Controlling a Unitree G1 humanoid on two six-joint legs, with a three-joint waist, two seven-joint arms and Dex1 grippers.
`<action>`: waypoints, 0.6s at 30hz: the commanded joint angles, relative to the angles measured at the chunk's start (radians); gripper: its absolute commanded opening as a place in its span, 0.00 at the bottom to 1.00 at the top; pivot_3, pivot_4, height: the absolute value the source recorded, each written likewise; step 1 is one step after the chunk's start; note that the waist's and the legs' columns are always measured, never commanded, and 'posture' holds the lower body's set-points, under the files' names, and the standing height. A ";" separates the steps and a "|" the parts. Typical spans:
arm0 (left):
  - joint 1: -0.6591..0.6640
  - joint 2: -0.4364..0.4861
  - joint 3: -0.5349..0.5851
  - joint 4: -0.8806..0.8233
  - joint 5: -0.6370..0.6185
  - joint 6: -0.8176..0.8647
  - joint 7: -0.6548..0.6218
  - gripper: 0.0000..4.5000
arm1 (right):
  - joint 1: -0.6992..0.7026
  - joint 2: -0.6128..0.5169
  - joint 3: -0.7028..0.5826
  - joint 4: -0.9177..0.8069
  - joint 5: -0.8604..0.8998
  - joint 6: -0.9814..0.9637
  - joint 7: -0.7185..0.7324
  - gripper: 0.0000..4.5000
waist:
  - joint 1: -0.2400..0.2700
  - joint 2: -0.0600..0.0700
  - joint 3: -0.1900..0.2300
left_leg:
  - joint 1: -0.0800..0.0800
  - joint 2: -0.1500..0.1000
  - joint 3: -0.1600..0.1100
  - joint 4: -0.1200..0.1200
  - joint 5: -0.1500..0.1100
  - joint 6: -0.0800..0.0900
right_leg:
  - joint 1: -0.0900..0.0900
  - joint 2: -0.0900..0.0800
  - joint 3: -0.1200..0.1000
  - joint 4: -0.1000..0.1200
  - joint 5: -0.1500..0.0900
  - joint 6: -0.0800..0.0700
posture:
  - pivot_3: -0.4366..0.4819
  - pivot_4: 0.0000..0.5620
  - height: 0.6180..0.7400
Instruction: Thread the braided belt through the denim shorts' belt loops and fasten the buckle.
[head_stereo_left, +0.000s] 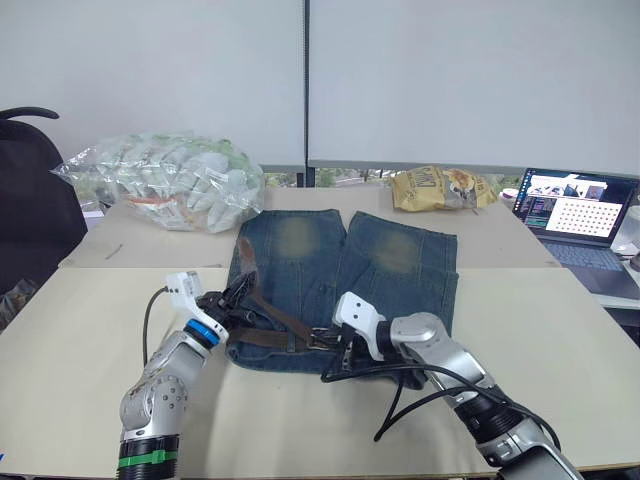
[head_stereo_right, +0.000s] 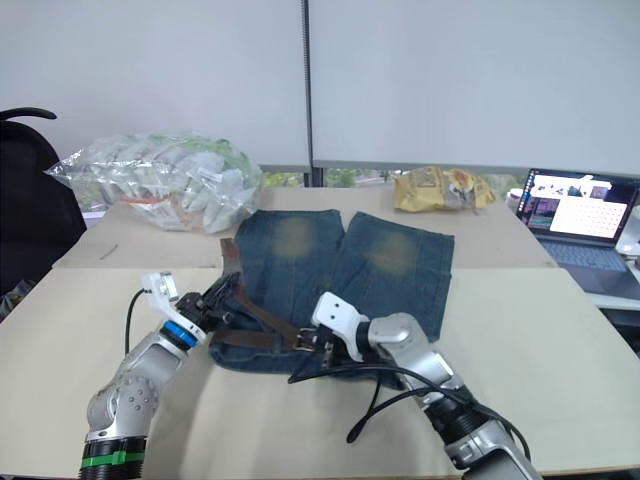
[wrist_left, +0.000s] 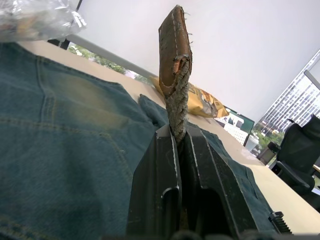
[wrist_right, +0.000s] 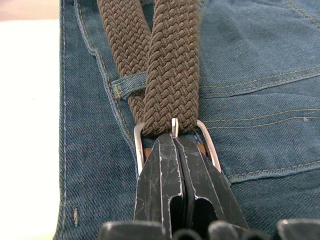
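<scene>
In the head views, the denim shorts (head_stereo_left: 345, 285) lie flat on the pale desk (head_stereo_left: 80, 330), waistband at the near edge and legs pointing to the far side. The braided belt (head_stereo_left: 275, 322) runs along the waistband, one stretch angling up toward the left edge of the shorts. The left hand (head_stereo_left: 232, 300) sits at the left end of the waistband, and the right hand (head_stereo_left: 335, 345) rests near the middle of the waistband. On the far side of the desk lie a clear bag of packets (head_stereo_left: 165, 180) to the left and a yellow snack bag (head_stereo_left: 440, 188) to the right, with an open laptop (head_stereo_left: 572, 215) at the far right. In the left wrist view, the left hand's fingers (wrist_left: 160, 185) are pressed together, pinching the belt just below its leather tip (wrist_left: 175, 42), which stands upright over the shorts. In the right wrist view, the right hand's fingers (wrist_right: 167, 185) are pinched shut at the buckle (wrist_right: 172, 131), where two stretches of braid cross and enter the silver frame; a belt loop (wrist_right: 127, 85) lies just beside them on the waistband.
</scene>
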 joint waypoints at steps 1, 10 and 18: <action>-0.126 -0.036 -0.063 -0.030 0.009 -0.020 -0.021 0.00 | 0.030 -0.001 0.077 0.072 -0.057 0.106 -0.003 0.00 | 0.002 -0.001 -0.001 | 0.000 0.000 0.000 0.000 0.000 0.000 | 0.000 0.000 0.000 0.000 0.000 0.000 | 0.48 0.27 1.00; -0.333 -0.118 -0.216 0.150 0.026 -0.033 -0.303 0.00 | 0.035 0.024 0.082 0.063 -0.062 0.179 -0.035 0.00 | -0.006 -0.002 -0.002 | 0.002 0.000 0.000 -0.002 0.000 0.000 | 0.001 0.001 0.000 -0.001 0.000 0.000 | 0.48 0.27 1.00; -0.400 -0.194 -0.166 0.171 -0.172 0.171 -0.390 0.00 | 0.050 0.021 0.081 0.047 -0.057 0.198 -0.053 0.00 | -0.004 -0.002 -0.002 | 0.001 0.000 -0.001 -0.001 0.000 0.000 | 0.001 0.001 0.000 -0.001 0.000 0.000 | 0.48 0.27 1.00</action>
